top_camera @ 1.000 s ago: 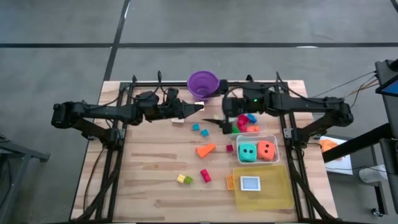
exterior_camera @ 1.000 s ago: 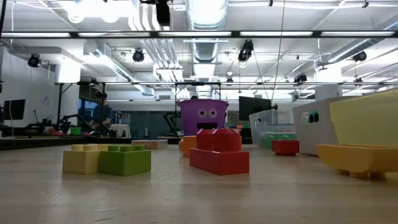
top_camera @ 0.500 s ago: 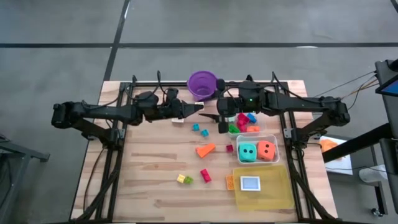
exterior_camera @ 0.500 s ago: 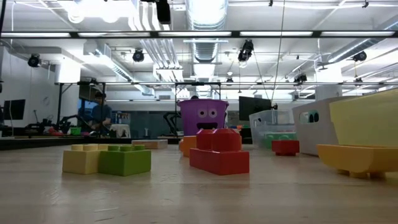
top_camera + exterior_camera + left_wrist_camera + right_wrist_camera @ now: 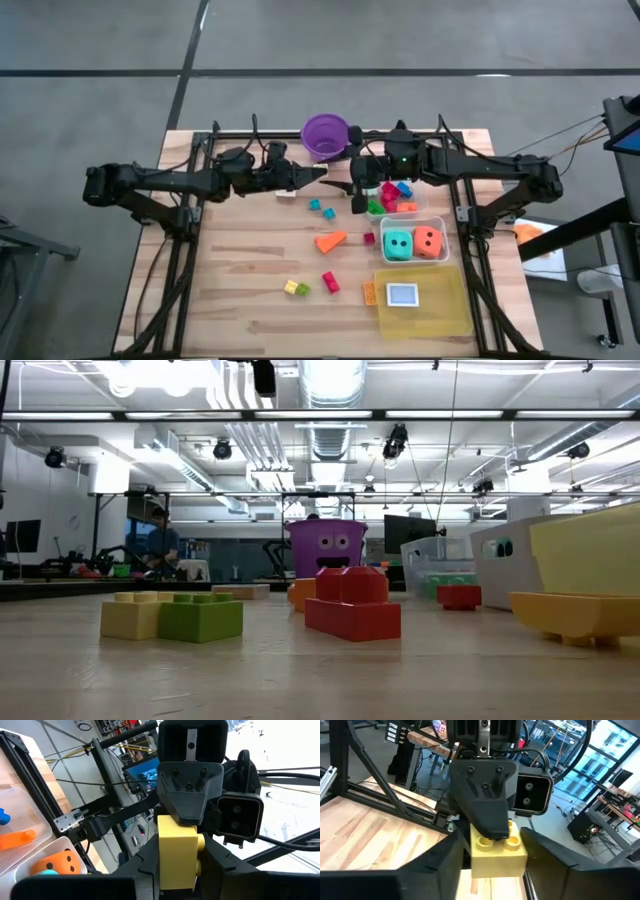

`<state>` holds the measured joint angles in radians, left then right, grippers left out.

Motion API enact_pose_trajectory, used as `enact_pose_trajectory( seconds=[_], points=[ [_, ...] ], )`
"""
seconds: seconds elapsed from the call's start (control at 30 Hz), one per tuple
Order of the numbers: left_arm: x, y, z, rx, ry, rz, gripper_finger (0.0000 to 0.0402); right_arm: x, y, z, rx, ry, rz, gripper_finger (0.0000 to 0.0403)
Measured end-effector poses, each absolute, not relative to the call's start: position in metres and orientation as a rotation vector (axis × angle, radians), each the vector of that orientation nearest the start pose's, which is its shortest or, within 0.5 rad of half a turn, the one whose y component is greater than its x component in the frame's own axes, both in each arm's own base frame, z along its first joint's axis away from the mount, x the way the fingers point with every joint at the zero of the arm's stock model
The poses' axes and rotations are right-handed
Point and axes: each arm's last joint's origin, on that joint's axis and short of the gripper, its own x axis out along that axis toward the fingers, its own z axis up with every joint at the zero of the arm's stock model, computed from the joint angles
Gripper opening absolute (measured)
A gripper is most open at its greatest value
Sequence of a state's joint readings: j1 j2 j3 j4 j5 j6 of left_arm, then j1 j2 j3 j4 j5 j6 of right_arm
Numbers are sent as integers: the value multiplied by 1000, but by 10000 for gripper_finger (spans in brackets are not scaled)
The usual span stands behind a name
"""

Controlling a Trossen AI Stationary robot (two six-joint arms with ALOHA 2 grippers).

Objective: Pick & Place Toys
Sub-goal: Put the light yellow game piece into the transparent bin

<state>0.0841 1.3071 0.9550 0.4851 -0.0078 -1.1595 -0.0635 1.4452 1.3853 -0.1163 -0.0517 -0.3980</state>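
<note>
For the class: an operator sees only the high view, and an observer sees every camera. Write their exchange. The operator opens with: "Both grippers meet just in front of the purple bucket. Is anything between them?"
Observer: Yes, a yellow block. The left wrist view shows the left gripper clamped on it.
Operator: And the right gripper?
Observer: The right gripper sits at the block's far end. The right wrist view shows the block between its fingers, not yet clamped.
Operator: Anything new from table height?
Observer: The low view shows that the purple bucket has a face on its side.
</note>
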Motion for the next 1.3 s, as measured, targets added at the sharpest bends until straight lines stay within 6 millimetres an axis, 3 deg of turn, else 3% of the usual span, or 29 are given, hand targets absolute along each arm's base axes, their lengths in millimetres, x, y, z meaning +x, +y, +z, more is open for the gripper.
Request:
enact_pose_trajectory(
  seconds=[0.17, 0.33, 0.87, 1.2, 1.3],
  points=[
    [297, 25, 344, -1151, -179, 0, 78, 330, -19, 393, -386, 176, 26, 253],
    [296, 25, 345, -1151, -190, -4, 78, 330, -19, 393, -390, 179, 26, 268],
    [296, 25, 347, -1141, -194, -21, 78, 332, -18, 395, -416, 138, 39, 151],
    [300, 25, 342, -1147, -185, -13, 78, 331, -17, 395, -395, 148, 54, 142],
    [301, 25, 341, -1148, -180, -3, 117, 330, -17, 394, -384, 165, 59, 142]
  ],
)
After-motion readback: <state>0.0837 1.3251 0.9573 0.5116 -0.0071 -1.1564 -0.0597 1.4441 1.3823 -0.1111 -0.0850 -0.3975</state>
